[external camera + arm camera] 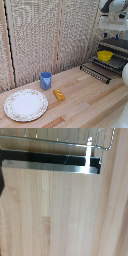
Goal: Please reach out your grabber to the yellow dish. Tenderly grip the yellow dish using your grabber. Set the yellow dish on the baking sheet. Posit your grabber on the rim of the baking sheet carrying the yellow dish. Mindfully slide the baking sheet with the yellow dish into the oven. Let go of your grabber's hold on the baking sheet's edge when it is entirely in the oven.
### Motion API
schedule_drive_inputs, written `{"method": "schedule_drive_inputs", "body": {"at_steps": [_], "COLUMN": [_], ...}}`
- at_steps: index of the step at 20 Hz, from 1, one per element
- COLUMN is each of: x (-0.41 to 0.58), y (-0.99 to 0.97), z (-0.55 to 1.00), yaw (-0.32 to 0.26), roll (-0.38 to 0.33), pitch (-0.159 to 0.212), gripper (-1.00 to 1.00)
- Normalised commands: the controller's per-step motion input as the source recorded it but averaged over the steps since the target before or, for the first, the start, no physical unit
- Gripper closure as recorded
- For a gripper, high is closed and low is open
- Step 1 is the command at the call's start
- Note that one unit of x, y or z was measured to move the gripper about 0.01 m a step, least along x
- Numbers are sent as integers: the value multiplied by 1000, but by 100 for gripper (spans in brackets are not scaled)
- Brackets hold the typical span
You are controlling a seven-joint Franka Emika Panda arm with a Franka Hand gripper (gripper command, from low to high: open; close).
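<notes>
The yellow dish (105, 55), a small bright-yellow bowl, sits on the baking sheet (114, 63), a dark barred tray that sticks out of the oven (119, 46) over its dropped-down door (96, 72). My grabber (112, 36) hangs above the dish at the exterior view's upper right. Its blue-tipped fingers are spread apart, hold nothing, and touch neither dish nor sheet. The wrist view looks down on the wooden table (60, 213), the door's dark edge with a metal strip (50, 164) and wire bars of the sheet (65, 139). The dish does not show there.
A blue cup (45, 80), a small orange-yellow oblong item (59, 94) and a large white patterned plate (26, 105) stand on the wooden table (85, 102) at the exterior view's left. A slatted folding screen (45, 35) backs the table.
</notes>
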Motion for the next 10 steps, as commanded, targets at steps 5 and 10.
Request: {"method": "schedule_drive_inputs", "body": {"at_steps": [5,10], "x": [-107,-97], "y": [-59,-72], "z": [27,0], "yaw": [259,250], "roll": [-240,-261], "pitch": [-3,-14], "gripper": [-100,-100]}}
